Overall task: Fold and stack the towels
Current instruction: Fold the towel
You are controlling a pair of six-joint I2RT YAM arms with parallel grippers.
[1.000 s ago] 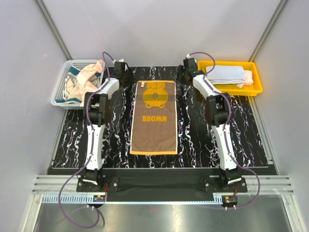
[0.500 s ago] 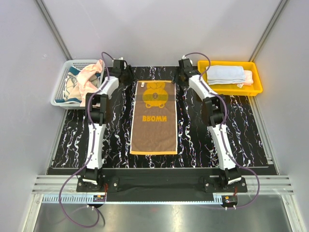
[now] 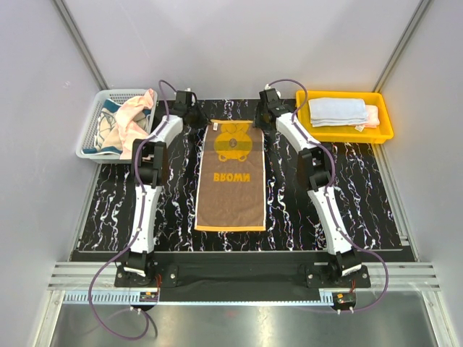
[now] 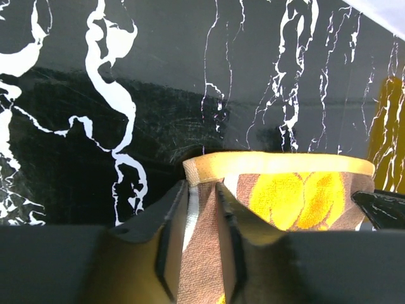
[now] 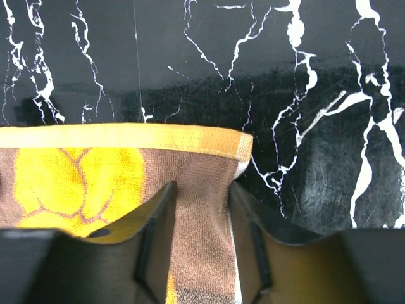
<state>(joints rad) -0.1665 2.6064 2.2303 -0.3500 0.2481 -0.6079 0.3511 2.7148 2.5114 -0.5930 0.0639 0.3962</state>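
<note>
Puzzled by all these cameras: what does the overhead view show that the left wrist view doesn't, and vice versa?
Only overhead: the white basket, the yellow tray of folded towels, the lettering on the brown towel. Only left wrist: the left gripper close up, that towel's corner between its fingers. Both: the towel's yellow bear, the black marbled table.

our left arm (image 3: 142, 210) and right arm (image 3: 331, 217) wear white shells with black joints. a purple cable (image 3: 92, 291) loops from each base to behind each hand. the left hand (image 4: 201, 190) and right hand (image 5: 202, 190) have dark, wedge-shaped fingers (image 4: 166, 247).
</note>
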